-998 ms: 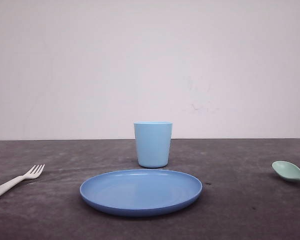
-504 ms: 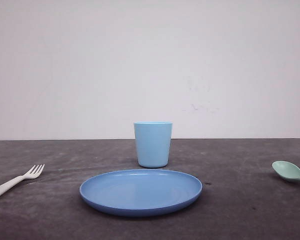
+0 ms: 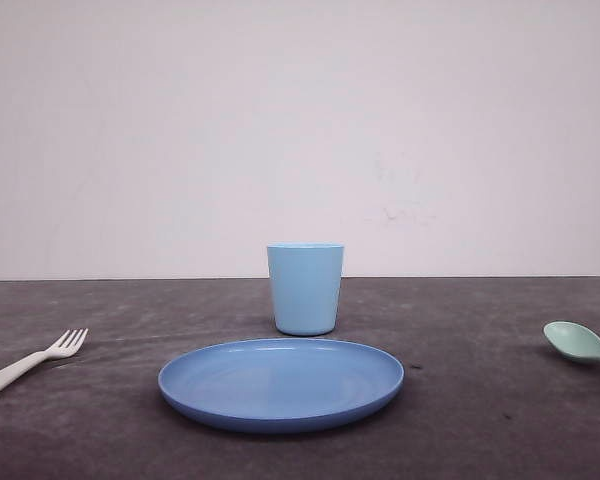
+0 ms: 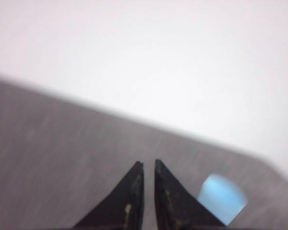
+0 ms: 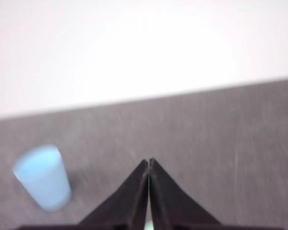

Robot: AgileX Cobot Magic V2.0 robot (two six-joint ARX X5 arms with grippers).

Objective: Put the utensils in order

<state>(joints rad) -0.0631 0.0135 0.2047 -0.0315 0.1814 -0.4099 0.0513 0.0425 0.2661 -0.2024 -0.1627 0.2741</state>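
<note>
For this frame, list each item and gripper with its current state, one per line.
fork: lying flat on the table, left of the plate, not held.
spoon: lying on the table at the right edge, not held.
cup: upright behind the plate, apart from it.
plate: flat on the table, nothing on it.
left gripper: shut, holding nothing.
right gripper: shut, holding nothing.

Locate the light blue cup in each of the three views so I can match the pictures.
Front view: the cup stands upright at centre, just behind the blue plate.
Left wrist view: a blurred blue patch of cup beside the left hand, on the dark table.
Right wrist view: the cup, blurred, off to the side of the right hand.
Shared landmark: the edge where the dark table meets the white wall.
</note>
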